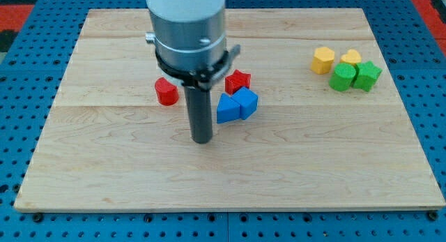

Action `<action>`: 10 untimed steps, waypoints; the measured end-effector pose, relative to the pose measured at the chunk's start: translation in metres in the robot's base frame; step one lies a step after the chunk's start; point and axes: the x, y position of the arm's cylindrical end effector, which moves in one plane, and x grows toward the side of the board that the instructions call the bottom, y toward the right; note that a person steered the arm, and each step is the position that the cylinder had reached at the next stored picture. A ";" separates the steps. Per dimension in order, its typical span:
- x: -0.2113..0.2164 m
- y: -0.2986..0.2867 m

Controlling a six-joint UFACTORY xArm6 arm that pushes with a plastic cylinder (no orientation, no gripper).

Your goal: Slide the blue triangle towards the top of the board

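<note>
The blue triangle (226, 109) lies a little left of the centre of the worktop (293, 158), flat on the wood. At its 3 o'clock a blue cube (247, 102) touches it, so the two blue blocks make one small group. At the triangle's 12 o'clock, just beside it, stands a red star (238, 81); whether they touch I cannot tell. At the triangle's 9 o'clock, past the rod, stands a red cylinder (166, 92), apart from the others.

My tip (202, 139) rests on the wood at about 7 o'clock of the blue triangle, near it but not touching. The rod rises straight up into the grey body of the arm (187, 26), which hides part of the board behind it. The arm has no fingers, so there is nothing open or closed to report.

Well apart, at the triangle's 2 o'clock near the view's right top, four blocks sit close together: a yellow block (323, 60), a second yellow block (351, 57), a green block (342, 77) and a second green block (367, 75).
</note>
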 end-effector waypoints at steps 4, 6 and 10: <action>-0.172 -0.020; -0.131 -0.043; -0.153 0.018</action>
